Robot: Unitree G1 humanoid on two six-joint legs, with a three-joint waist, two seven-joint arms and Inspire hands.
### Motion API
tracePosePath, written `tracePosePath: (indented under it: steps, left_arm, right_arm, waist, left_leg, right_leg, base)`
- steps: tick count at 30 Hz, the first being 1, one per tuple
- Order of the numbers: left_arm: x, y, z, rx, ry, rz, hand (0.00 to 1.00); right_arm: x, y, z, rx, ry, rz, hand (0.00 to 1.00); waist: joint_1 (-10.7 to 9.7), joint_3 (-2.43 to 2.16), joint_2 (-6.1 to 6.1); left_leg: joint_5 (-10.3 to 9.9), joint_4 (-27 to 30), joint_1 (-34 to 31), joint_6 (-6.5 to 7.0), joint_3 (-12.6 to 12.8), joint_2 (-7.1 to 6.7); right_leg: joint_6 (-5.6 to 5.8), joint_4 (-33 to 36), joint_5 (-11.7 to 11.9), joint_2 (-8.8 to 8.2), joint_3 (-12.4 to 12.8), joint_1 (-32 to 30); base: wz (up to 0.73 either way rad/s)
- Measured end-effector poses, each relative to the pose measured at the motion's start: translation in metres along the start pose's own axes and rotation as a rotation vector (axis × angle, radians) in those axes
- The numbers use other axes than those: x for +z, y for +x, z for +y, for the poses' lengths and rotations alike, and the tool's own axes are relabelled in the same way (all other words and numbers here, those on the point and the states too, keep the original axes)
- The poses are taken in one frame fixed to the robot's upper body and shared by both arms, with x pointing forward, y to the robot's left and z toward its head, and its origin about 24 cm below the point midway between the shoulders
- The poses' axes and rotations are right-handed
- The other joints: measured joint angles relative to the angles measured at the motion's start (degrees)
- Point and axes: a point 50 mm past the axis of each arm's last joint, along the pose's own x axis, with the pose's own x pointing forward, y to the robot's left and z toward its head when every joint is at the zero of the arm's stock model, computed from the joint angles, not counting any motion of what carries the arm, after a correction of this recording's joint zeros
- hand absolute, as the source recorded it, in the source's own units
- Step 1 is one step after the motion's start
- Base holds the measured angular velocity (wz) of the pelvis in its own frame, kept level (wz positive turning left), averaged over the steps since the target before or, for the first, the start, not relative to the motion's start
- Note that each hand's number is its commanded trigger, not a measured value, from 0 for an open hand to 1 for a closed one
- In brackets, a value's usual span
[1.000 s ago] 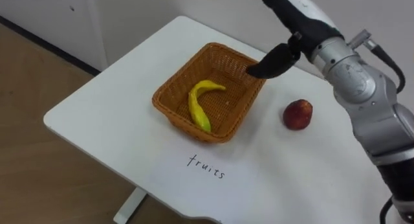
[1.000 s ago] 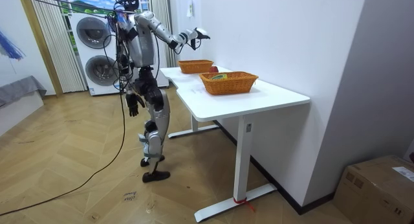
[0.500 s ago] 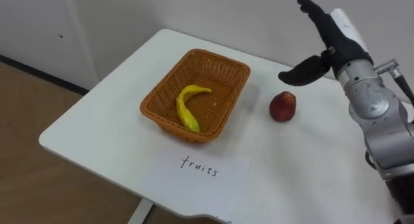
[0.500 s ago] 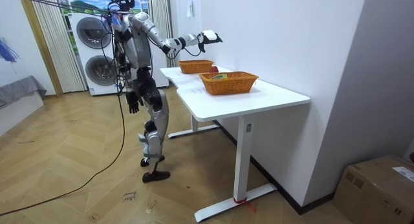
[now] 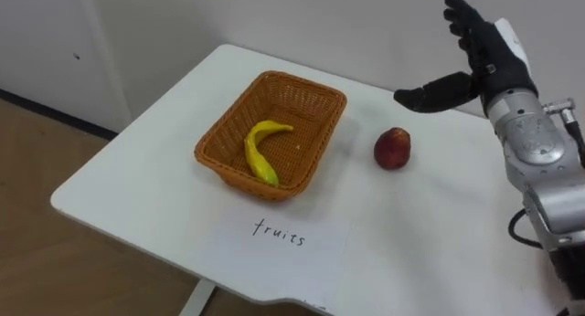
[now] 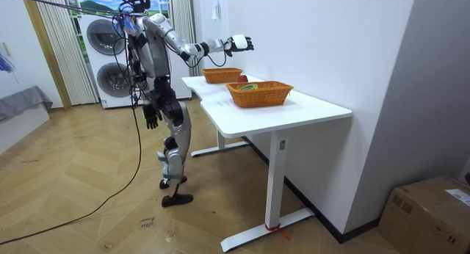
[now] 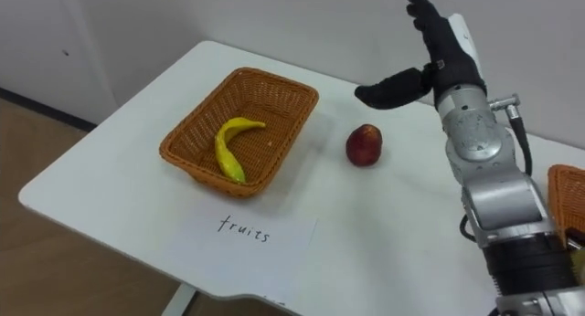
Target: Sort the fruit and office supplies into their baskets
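Table (image 5: pixel 137 161): white, on a wooden floor. I stand at its long side, with my right arm stretched out over the top.
Basket (image 5: pixel 218 138): brown wicker, rectangular, open on top. It sits on the table to my left of centre, set at an angle to the near edge.
Second basket (image 7: pixel 569 195): also wicker, further along the table on my right; I see just a corner of it past my forearm.
Paper (image 5: pixel 315 247): a white sheet with a handwritten word, lying flat on the table just in front of the basket.
My right hand (image 5: pixel 489 60): raised in the air above the table's far side, fingers straight and close together, thumb pointing out sideways. It holds nothing and touches nothing.
My left hand (image 6: pixel 152 119): hangs down beside my hip, away from the table. It is open.
Banana (image 5: pixel 259 152): yellow, lying on the floor of the basket.
Apple (image 5: pixel 392 148): red, standing on the bare table just to the right of the basket. It is below my right hand and clear of it.
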Motion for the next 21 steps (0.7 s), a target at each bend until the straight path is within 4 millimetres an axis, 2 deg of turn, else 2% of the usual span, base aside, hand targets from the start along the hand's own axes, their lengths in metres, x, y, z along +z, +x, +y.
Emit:
tracePosePath:
  steps: [7, 9, 11, 14, 21]
  left_arm:
    - [-0.007, 0.000, -0.001, 0.002, -0.007, 0.028, 0.00]
    - [-0.009, 0.000, -0.002, 0.002, -0.009, 0.033, 0.00]
    - [-0.012, -0.001, -0.002, 0.000, -0.009, 0.038, 0.00]
    - [-0.013, -0.001, -0.002, -0.002, -0.007, 0.043, 0.00]
    - [-0.023, -0.002, 0.000, 0.003, -0.010, 0.060, 0.00]
  right_arm:
    - [-0.021, -0.011, 0.009, 0.028, 0.081, 0.073, 0.00]
    - [-0.026, -0.013, 0.013, 0.037, 0.100, 0.090, 0.00]
    - [-0.031, -0.016, 0.016, 0.051, 0.135, 0.108, 0.00]
    - [-0.031, -0.017, 0.018, 0.064, 0.190, 0.113, 0.00]
    - [-0.031, -0.017, 0.020, 0.072, 0.290, 0.124, 0.00]
  waist:
    - [0.22, -0.09, -0.04]
    - [0.18, -0.05, 0.16]
    - [0.16, -0.19, 0.44]
    - [0.16, -0.26, 0.89]
    - [0.07, -0.03, 1.47]
  left_leg:
    - [0.00, 0.03, 0.02, 0.01, -0.01, 0.00]
    - [0.00, 0.03, 0.03, 0.01, -0.02, 0.01]
    - [0.00, 0.02, 0.03, 0.00, -0.03, 0.01]
    - [0.02, 0.02, 0.11, -0.01, 0.04, 0.04]
    - [0.04, -0.02, 0.07, -0.04, 0.07, 0.06]
  right_leg:
    - [0.00, -0.02, 0.00, 0.02, 0.03, 0.06]
    - [0.00, -0.04, 0.00, 0.03, 0.06, 0.04]
    - [0.00, -0.04, 0.00, 0.02, 0.04, 0.03]
    - [0.00, -0.04, 0.00, 0.05, 0.06, 0.06]
    - [0.00, -0.16, 0.00, 0.10, 0.01, 0.08]
  base:
    - [0.00]
    - [0.00]
    - [0.00]
    - [0.00]
    - [0.00]
